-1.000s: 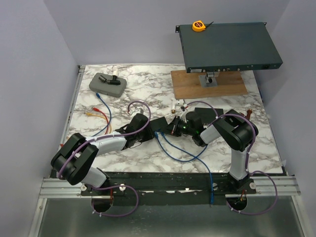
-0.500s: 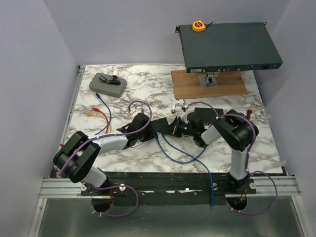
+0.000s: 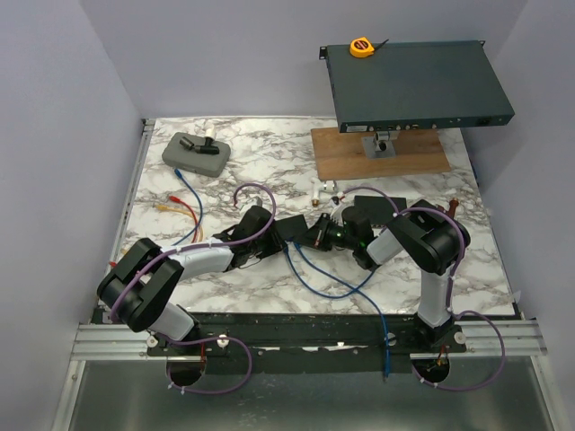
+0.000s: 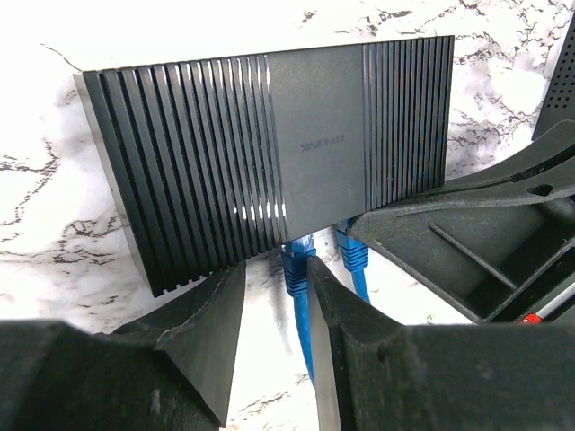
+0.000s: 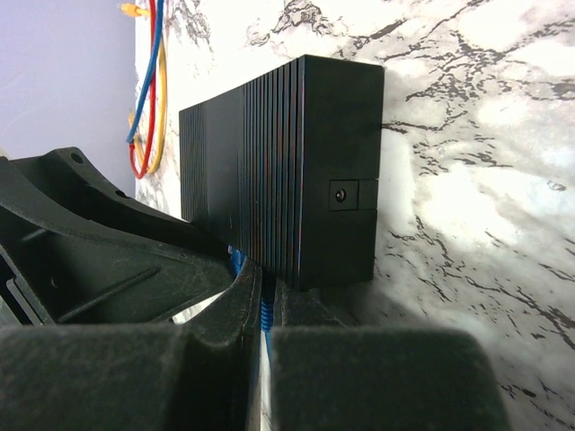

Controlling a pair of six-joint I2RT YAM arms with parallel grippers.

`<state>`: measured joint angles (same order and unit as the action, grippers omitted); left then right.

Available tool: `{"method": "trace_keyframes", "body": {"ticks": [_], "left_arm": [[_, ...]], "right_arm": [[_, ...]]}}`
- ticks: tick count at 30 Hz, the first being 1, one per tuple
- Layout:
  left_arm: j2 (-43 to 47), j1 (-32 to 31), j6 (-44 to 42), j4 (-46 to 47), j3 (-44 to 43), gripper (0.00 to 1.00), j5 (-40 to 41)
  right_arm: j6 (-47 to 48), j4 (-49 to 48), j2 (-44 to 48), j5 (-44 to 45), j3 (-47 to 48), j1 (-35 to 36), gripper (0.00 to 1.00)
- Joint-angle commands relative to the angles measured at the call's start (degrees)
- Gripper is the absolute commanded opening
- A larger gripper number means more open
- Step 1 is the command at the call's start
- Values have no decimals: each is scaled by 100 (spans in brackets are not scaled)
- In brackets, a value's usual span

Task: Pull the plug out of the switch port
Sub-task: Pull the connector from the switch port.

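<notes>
Crowding the switch's (image 4: 314,153) port edge

The left tool (image 4: 275,267), jaws apart, straddles the left blue plug (image 4: 295,265) seated in the switch. Just beside, the right tool (image 5: 267,287) is clamped on the right blue plug (image 4: 352,256). Bare surface (image 4: 180,27) lies beyond the switch's far edge.

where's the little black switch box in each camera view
Top external: the switch sits small in the middle of the marble table.
Left wrist: the switch fills the upper centre, ribbed top facing the camera.
Right wrist: the switch stands in the centre, seen end-on.
Shared landmark: the blue cable at its edge.
</notes>
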<state>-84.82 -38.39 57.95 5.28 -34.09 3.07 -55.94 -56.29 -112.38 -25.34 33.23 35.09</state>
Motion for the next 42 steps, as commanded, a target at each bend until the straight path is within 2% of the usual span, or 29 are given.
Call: {"method": "trace_keyframes", "body": {"ticks": [1, 30, 35, 37, 42], "left_arm": [[-136, 12, 30, -43, 20, 34, 173], [-158, 49, 191, 8, 155, 33, 258], [-57, 47, 205, 90, 199, 33, 180], [40, 49, 212, 277, 275, 34, 34], [263, 51, 209, 360, 263, 37, -103]], "right_arm": [[62, 119, -179, -531, -240, 15, 1], [108, 74, -129, -622, -452, 15, 1], [284, 613, 161, -340, -395, 15, 1], [447, 962, 434, -146, -377, 15, 6], [853, 2051, 1159, 381, -232, 15, 38]]}}
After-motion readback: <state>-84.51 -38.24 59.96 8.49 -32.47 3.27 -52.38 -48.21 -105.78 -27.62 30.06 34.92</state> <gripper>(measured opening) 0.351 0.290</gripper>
